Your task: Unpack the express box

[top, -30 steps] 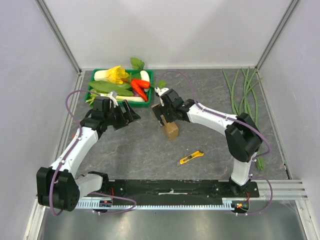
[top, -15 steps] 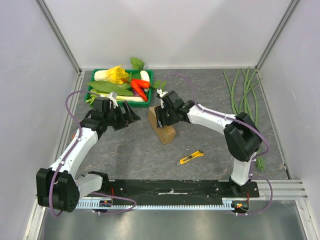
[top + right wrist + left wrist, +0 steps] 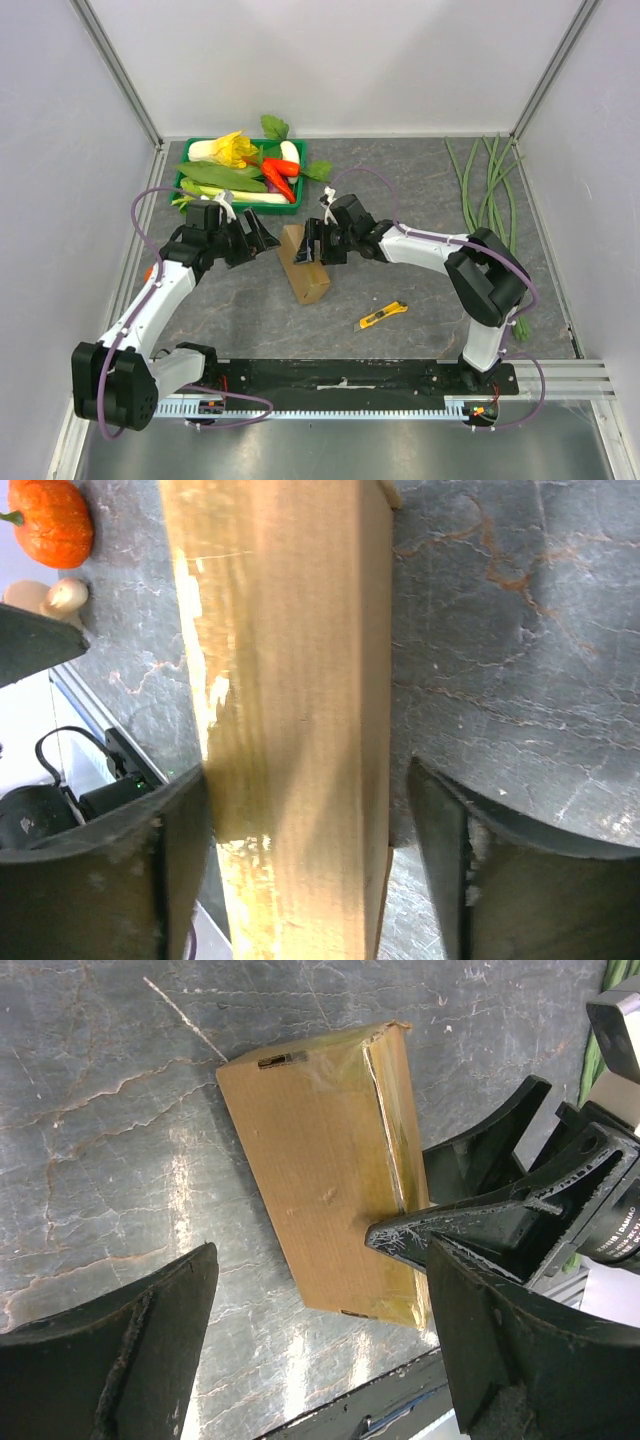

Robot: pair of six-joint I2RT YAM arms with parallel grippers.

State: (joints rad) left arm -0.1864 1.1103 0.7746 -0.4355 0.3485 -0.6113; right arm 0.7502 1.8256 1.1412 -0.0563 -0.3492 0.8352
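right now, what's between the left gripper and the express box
Nothing but a narrow strip of bare table. The top external view shows the open left gripper just short of the express box, with no object in the gap.

Matt brown cardboard express box (image 3: pixel 325 1170) — glossy tape.

Both arms (image 3: pixel 430 240) have white links (image 3: pixel 150 300), black joints (image 3: pixel 110 385), looping purple cables (image 3: pixel 136 205) and scuffed black end effector fingers (image 3: pixel 130 1360).

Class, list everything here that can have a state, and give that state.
express box: flaps shut, taped.
left gripper: open, empty.
right gripper: astride the box; grip unclear.
utility knife: blade too small to tell.
green tray: filled with vegetables.
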